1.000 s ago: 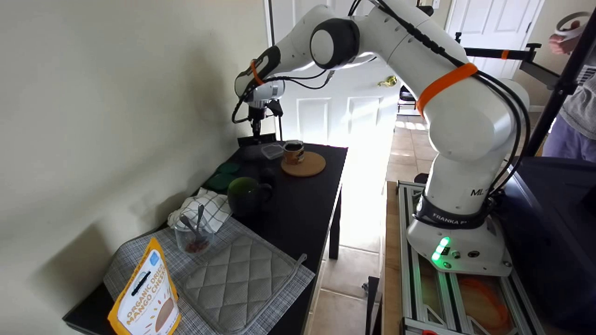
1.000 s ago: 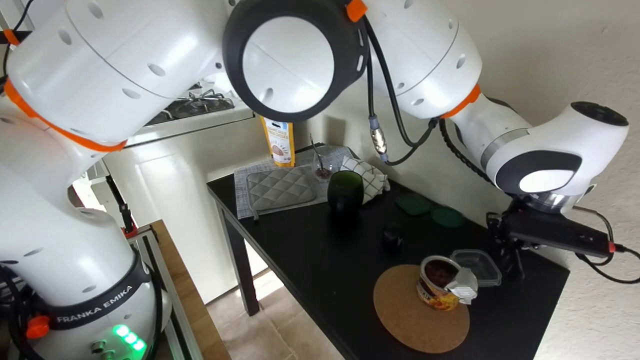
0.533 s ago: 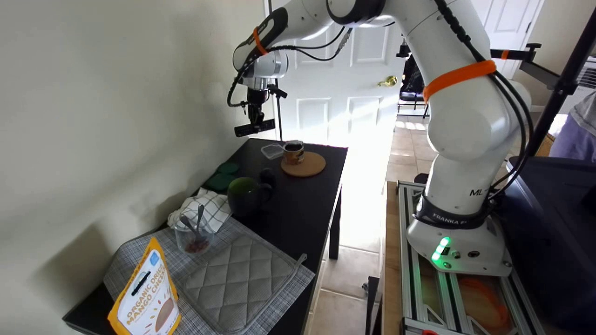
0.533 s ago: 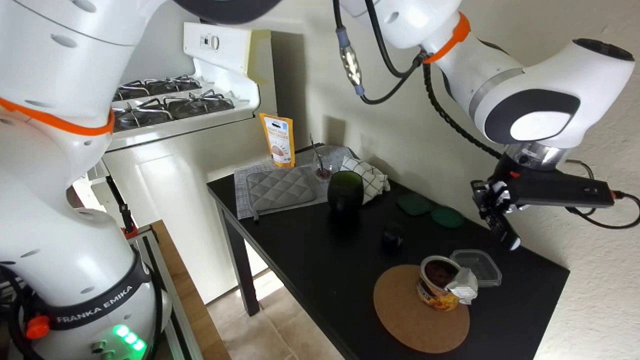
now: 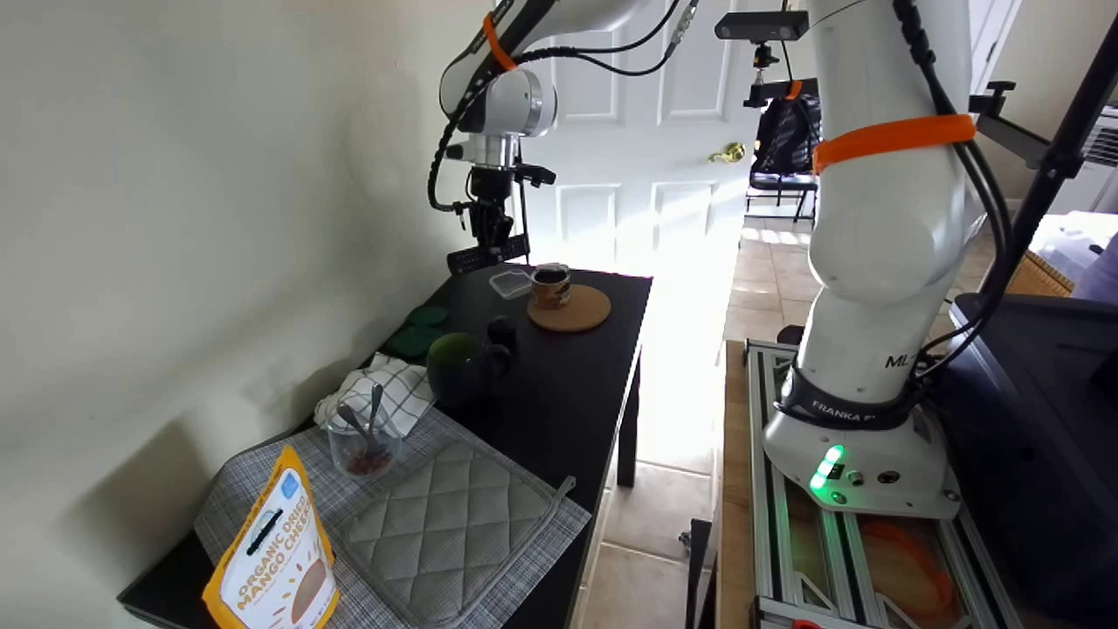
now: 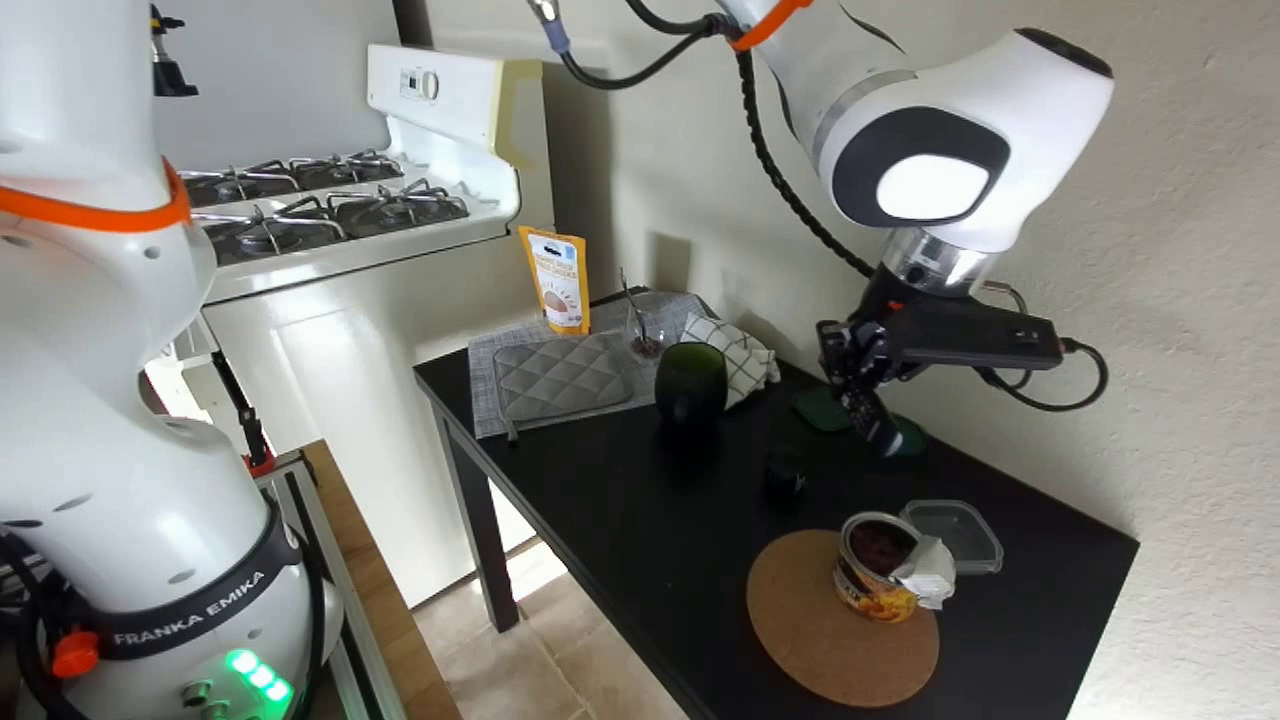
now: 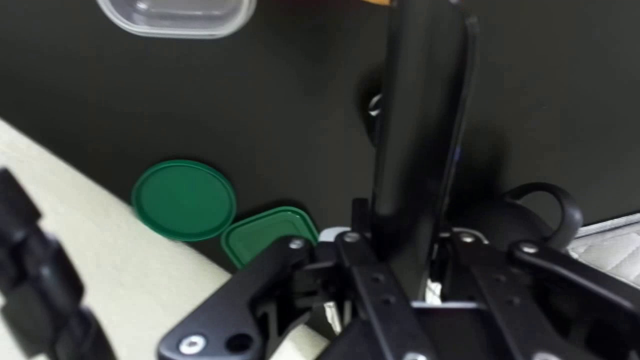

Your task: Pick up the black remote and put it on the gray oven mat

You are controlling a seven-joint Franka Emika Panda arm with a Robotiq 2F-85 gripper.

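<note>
Since half a second ago, the slim, bar-shaped black remote [image 6: 868,412] and the black end effector [image 7: 404,235] carrying it have moved closer to the dark, rounded, green-lined mug [image 6: 692,385] in both exterior views. The end effector is clamped on the remote, its two sides parted only by the remote's thickness. The remote hangs tilted above the black bench [image 6: 620,500], well apart from the large, square, quilted gray oven mat [image 5: 454,524], which lies near the mug on a gray woven placemat [image 5: 552,535].

One white checked fabric cloth [image 6: 740,355] sits just beside the mug; one clear jar [image 5: 367,441] with two slim utensils [image 5: 376,402] stands near it; one orange-and-white pouch [image 5: 279,559] stands upright, farther off. Also near the mug are one small dark lump [image 6: 785,470] and two green plastic lids [image 7: 184,200], one round, one squarish. Well apart from it, on the side away from the mat, are one round brown disc [image 6: 800,640], one orange-labelled can [image 6: 862,588] on the disc and one clear plastic container [image 6: 955,535] just beside the can. Mug, mat and lids lie as they lay half a second ago.
</note>
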